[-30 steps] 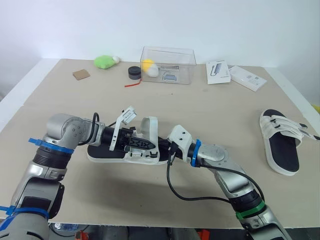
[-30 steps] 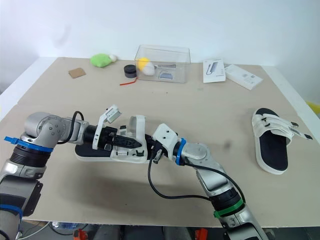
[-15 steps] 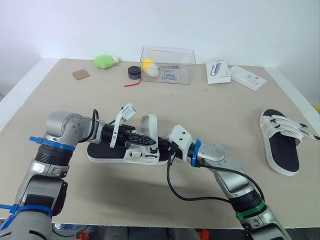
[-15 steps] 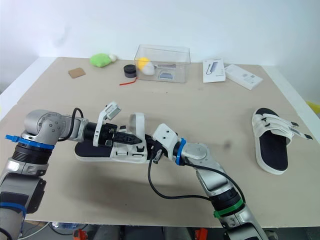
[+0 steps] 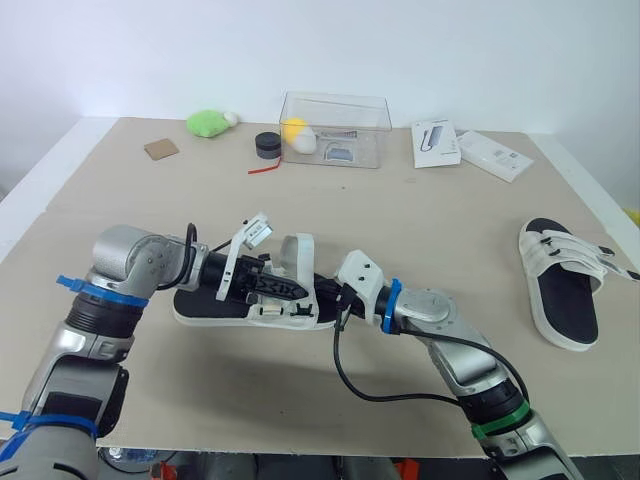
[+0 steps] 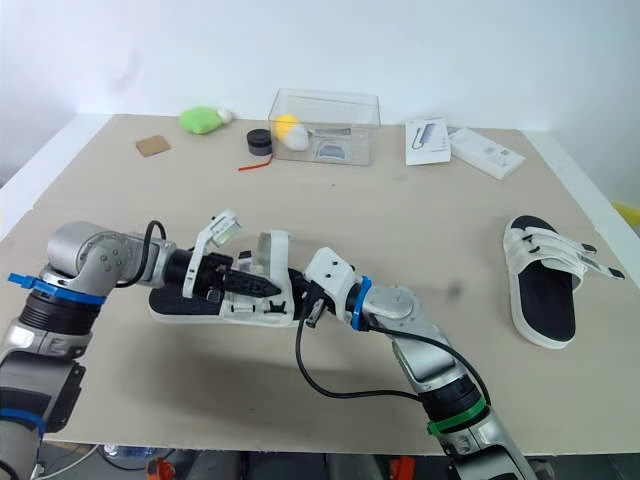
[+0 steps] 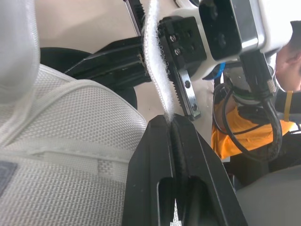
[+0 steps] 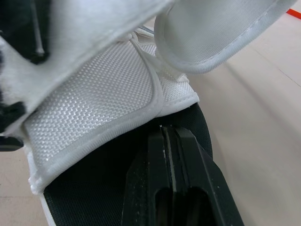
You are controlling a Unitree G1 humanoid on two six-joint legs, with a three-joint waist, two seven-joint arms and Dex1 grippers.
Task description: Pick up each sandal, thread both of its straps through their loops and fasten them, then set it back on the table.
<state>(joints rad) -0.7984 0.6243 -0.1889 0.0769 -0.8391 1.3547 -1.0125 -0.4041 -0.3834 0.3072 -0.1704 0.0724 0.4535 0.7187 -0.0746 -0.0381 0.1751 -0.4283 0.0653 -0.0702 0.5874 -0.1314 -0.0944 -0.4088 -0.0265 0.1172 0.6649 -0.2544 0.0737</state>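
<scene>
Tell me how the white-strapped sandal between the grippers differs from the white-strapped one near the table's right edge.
The sandal between the grippers has a strap arched up loose, and the left gripper pinches a strap; the right-edge sandal has its straps lying flat, untouched. The first lies crosswise, the second lengthwise. Both have black footbeds, white soles.

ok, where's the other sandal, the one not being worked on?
Eye views: the other sandal lies on the table at the robot's far right, near that edge; the white box farther back is its nearest neighbour.
</scene>
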